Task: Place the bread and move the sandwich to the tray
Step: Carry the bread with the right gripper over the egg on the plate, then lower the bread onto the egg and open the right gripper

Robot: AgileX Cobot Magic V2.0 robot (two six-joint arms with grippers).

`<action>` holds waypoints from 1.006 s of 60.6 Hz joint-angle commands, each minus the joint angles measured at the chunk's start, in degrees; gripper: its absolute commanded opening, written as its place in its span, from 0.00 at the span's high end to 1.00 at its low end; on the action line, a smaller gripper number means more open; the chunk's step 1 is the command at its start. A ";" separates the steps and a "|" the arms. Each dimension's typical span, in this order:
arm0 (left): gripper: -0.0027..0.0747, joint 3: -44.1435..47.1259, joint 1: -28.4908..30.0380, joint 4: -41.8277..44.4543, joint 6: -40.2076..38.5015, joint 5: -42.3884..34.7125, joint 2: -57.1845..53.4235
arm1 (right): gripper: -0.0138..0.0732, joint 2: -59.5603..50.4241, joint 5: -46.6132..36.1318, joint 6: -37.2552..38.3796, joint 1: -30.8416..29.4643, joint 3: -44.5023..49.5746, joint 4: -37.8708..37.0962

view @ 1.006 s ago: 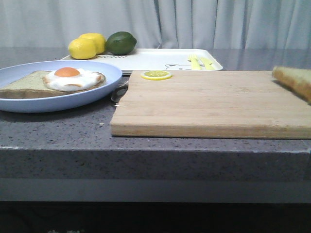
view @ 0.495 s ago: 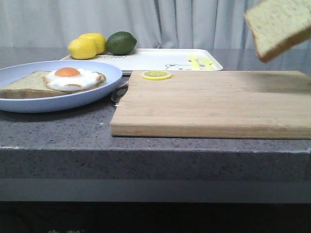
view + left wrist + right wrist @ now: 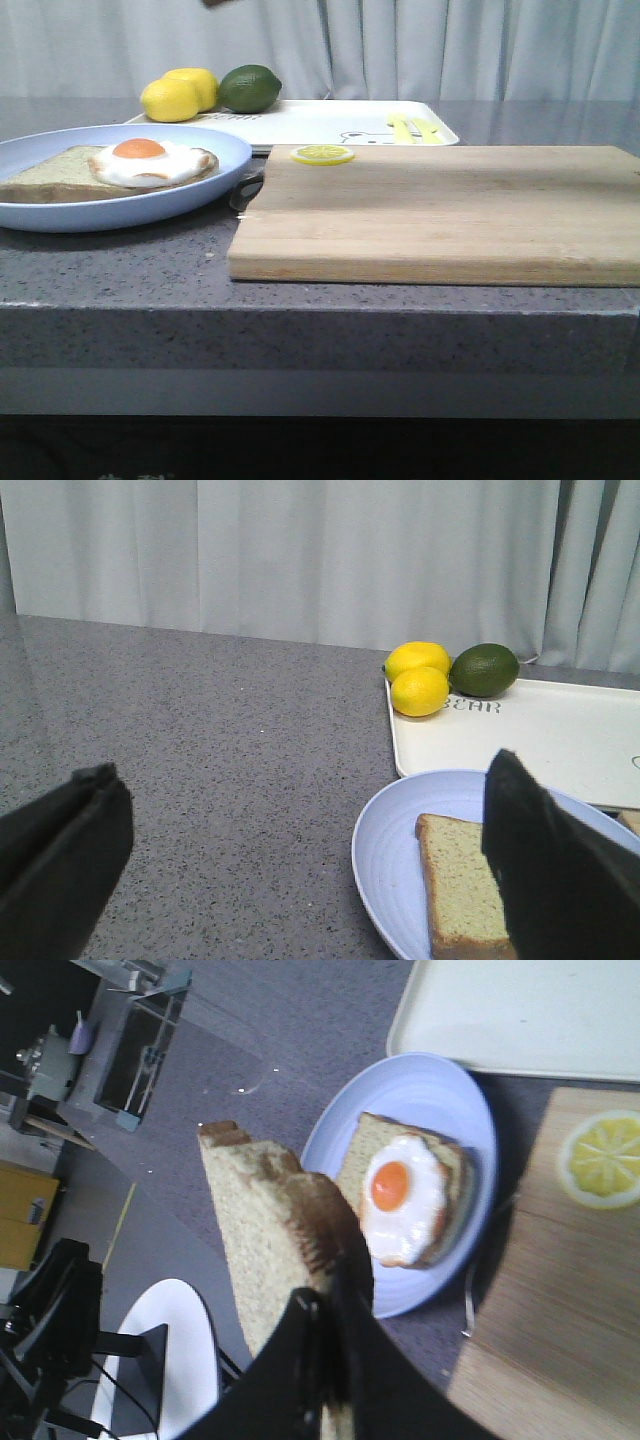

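My right gripper (image 3: 330,1360) is shut on the bread (image 3: 260,1230), a thick plain slice with brown crust, held high above the table. Only a dark sliver (image 3: 215,3) shows at the top edge of the front view. The sandwich (image 3: 150,163), egg on bread, lies on the pale blue plate (image 3: 60,215) at the left; it also shows in the right wrist view (image 3: 405,1200). The white tray (image 3: 330,122) lies behind. My left gripper (image 3: 300,880) is open and empty, well above the table, its fingers (image 3: 60,850) wide apart.
A wooden cutting board (image 3: 430,210) fills the right, with a lemon slice (image 3: 321,154) at its far left corner. Two lemons (image 3: 178,95) and a lime (image 3: 249,87) sit on the tray's far left, yellow cutlery (image 3: 412,127) on its right. A metal utensil (image 3: 243,190) lies between plate and board.
The bread has risen from the board's right edge and moved up and leftward, leaving the front view at the top. Plate, sandwich and tray have not moved.
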 commanded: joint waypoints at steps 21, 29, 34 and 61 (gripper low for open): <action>0.07 -1.71 0.04 -0.05 -0.66 -4.69 0.74 | 0.91 14.95 -25.61 -5.34 19.81 -1.14 20.20; 0.07 -1.71 0.04 -0.05 -0.66 -4.69 0.74 | 0.91 19.92 -25.61 -7.72 19.92 -1.14 22.20; 0.07 -1.71 0.04 -0.05 -0.66 -4.69 0.74 | 0.91 21.62 -25.60 -8.19 19.92 -1.14 22.20; 0.07 -1.71 0.04 -0.05 -0.66 -4.69 0.74 | 0.41 20.72 -25.09 -8.24 18.66 -1.08 21.11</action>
